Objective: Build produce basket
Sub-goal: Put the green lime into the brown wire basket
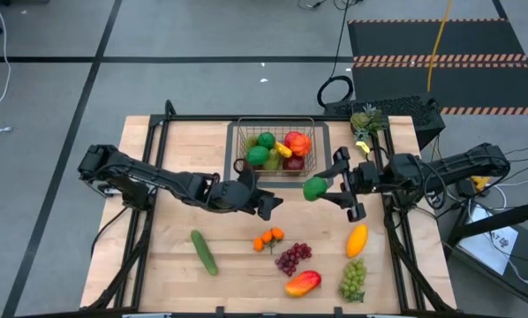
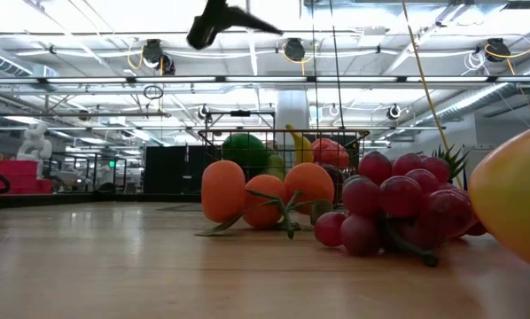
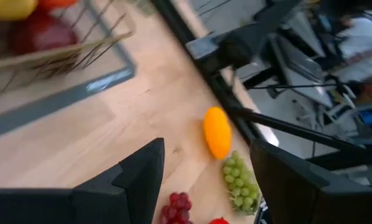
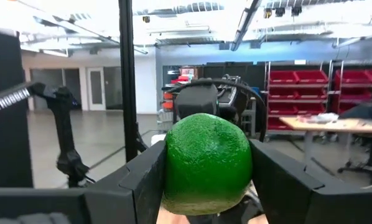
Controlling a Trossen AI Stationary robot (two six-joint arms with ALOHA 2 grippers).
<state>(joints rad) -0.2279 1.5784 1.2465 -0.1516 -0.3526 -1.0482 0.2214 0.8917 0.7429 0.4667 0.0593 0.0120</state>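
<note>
The wire basket (image 1: 277,168) sits at the table's far middle, holding a green apple, a red apple, a banana and more produce. My right gripper (image 1: 324,187) hovers just off the basket's near right corner, shut on a green lime (image 1: 314,188). My left gripper (image 1: 266,205) is open above bare table near the basket's near side; its fingers (image 3: 142,168) hold nothing. On the near table lie a cucumber (image 1: 204,252), oranges (image 1: 268,238), purple grapes (image 1: 292,258), a red-yellow mango (image 1: 302,283), green grapes (image 1: 353,278) and an orange-yellow fruit (image 1: 357,239). My right gripper pinches the green lime across its middle (image 4: 206,163), one finger on each side. The fingers come at it level from the table's right. The lime is lifted clear of the table.
A spiky pineapple-like piece (image 1: 365,119) and a small yellow piece (image 1: 363,147) lie at the far right, beside the basket. In the low view the oranges (image 2: 256,195) and purple grapes (image 2: 393,199) stand before the basket (image 2: 283,155). Bare wood lies between basket and near fruit.
</note>
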